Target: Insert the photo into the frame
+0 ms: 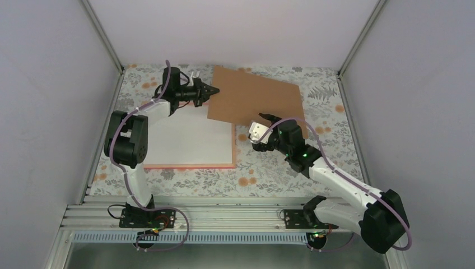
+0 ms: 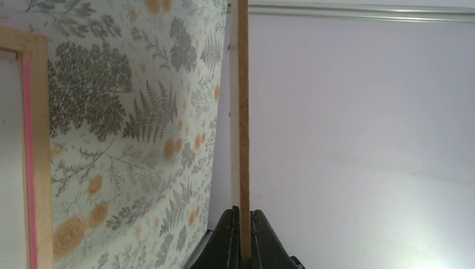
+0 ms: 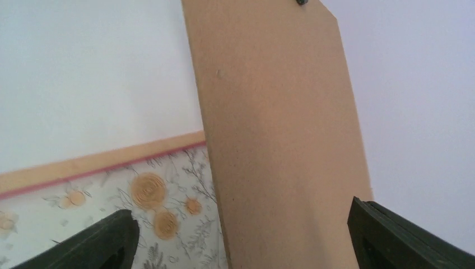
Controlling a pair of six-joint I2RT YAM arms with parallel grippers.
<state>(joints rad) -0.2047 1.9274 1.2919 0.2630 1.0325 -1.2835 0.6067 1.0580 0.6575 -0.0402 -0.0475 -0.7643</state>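
The frame (image 1: 190,166) lies flat on the left of the table, its pink and salmon edge showing in the left wrist view (image 2: 36,140) and the right wrist view (image 3: 101,159). A plain white sheet (image 1: 187,140) fills its inside; no printed picture of the photo shows. My left gripper (image 1: 215,89) is shut on the middle of the left side of the brown backing board (image 1: 257,98), whose thin edge (image 2: 243,112) stands pinched between the jaws (image 2: 242,216). My right gripper (image 1: 259,126) is open at the board's near edge, its fingers (image 3: 95,244) wide apart on either side of the board (image 3: 280,140).
A floral cloth (image 1: 263,174) covers the table. Grey walls close in the left, back and right sides. The metal rail (image 1: 224,216) with both arm bases runs along the near edge.
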